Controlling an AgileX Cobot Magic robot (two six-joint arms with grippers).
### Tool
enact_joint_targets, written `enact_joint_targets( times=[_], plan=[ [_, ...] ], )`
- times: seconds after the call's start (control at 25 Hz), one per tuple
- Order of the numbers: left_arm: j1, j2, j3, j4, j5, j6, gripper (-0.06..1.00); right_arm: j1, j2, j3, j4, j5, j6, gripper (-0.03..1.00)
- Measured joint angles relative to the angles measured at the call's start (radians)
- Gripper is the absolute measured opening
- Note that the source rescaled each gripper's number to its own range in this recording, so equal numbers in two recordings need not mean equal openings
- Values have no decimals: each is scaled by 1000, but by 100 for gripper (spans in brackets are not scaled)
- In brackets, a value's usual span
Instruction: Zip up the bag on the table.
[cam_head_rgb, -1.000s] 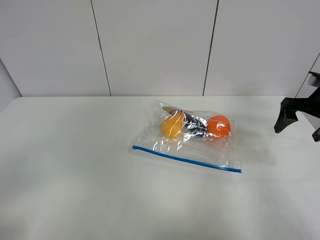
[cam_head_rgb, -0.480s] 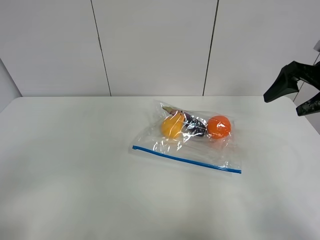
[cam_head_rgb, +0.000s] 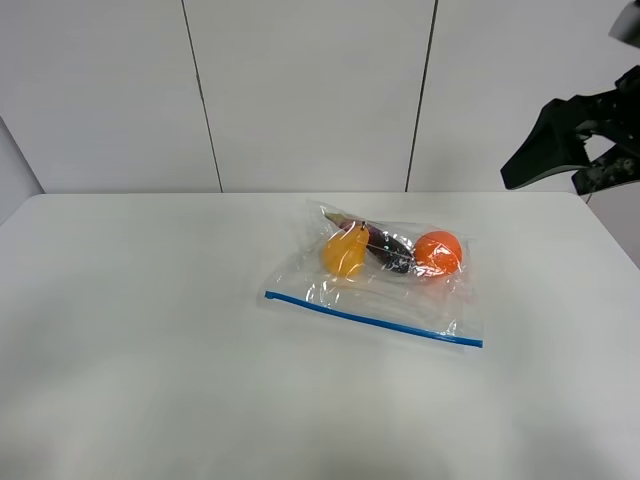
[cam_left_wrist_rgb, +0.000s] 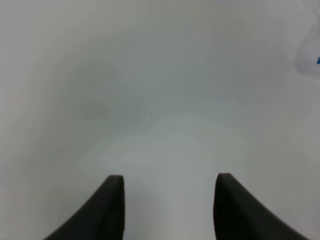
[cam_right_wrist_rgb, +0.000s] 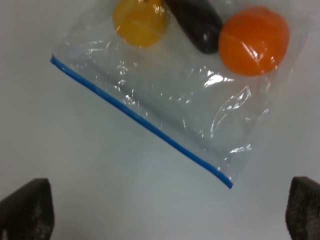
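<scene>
The bag (cam_head_rgb: 375, 283) lies flat a little right of the middle of the white table (cam_head_rgb: 150, 330), its blue zipper strip (cam_head_rgb: 372, 319) along the near edge. Through the clear plastic show a yellow pear (cam_head_rgb: 345, 251), a dark item (cam_head_rgb: 389, 252) and an orange ball (cam_head_rgb: 437, 253). My right gripper (cam_head_rgb: 545, 186) hangs open, high in the air beyond the bag's right end, touching nothing. In the right wrist view the bag (cam_right_wrist_rgb: 165, 95) lies well below the wide-spread right gripper (cam_right_wrist_rgb: 167, 202). My left gripper (cam_left_wrist_rgb: 169, 180) stands open over bare table; it is out of the exterior view.
A paneled white wall (cam_head_rgb: 300, 90) rises behind the table's far edge. The table's right rounded corner (cam_head_rgb: 590, 205) lies under the right arm. A blue bit of the zipper strip (cam_left_wrist_rgb: 317, 61) peeks in at the edge of the left wrist view.
The right gripper has risen and drifted left, from beside the table's right edge to high above the far right corner. The glare on the plastic changed; the bag's place is unchanged.
</scene>
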Motion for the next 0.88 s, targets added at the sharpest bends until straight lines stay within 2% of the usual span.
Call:
enact_joint_targets(
  times=[0.52, 0.76, 0.88],
  plan=[
    [0, 0, 0, 0, 0, 0, 81, 2, -339, 0, -17, 6, 17, 100],
    [0, 0, 0, 0, 0, 0, 81, 2, -528, 1, -126, 32, 60, 100],
    [0, 0, 0, 0, 0, 0, 81, 2, -616, 26, -139, 39, 68, 100]
  ],
)
